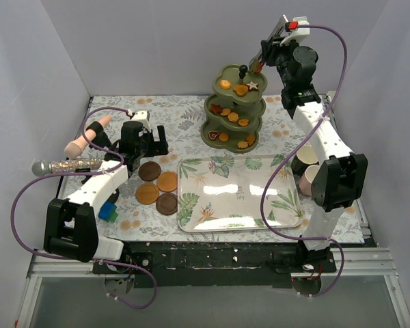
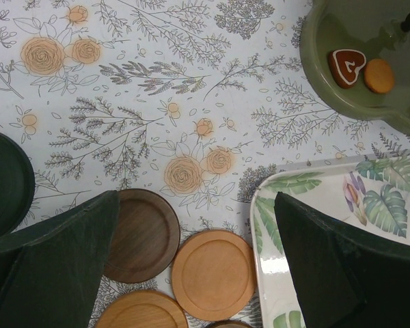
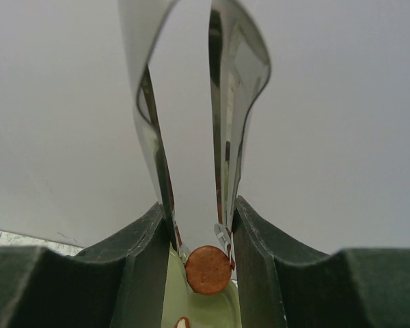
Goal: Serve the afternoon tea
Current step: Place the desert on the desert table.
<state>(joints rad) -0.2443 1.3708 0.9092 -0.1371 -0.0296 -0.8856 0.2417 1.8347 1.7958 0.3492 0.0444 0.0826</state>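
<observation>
White walls point(image 3: 342, 102) behind; right hand point(image 3: 199, 208) clamps tongs point(image 3: 225, 102), whose tips pinch a round biscuit point(image 3: 208, 269) just below it.

Top cam sits high up behind both arms point(image 1: 102, 181) & looks down on the whole table point(image 1: 157, 109) from far off. Left wrist cam looks straight down, close to the table, w/ the left gripper point(image 2: 196, 198) at the bottom. It sees the coasters point(image 2: 212, 273), a corner of the tray point(image 2: 263, 205) & the edge of the stand point(image 2: 321, 41), same as top cam. Right wrist cam is up by the stand top, v. close, looking along the tongs point(image 3: 236, 82) past a round biscuit point(image 3: 208, 270) at the white wall point(image 3: 328, 137)
</observation>
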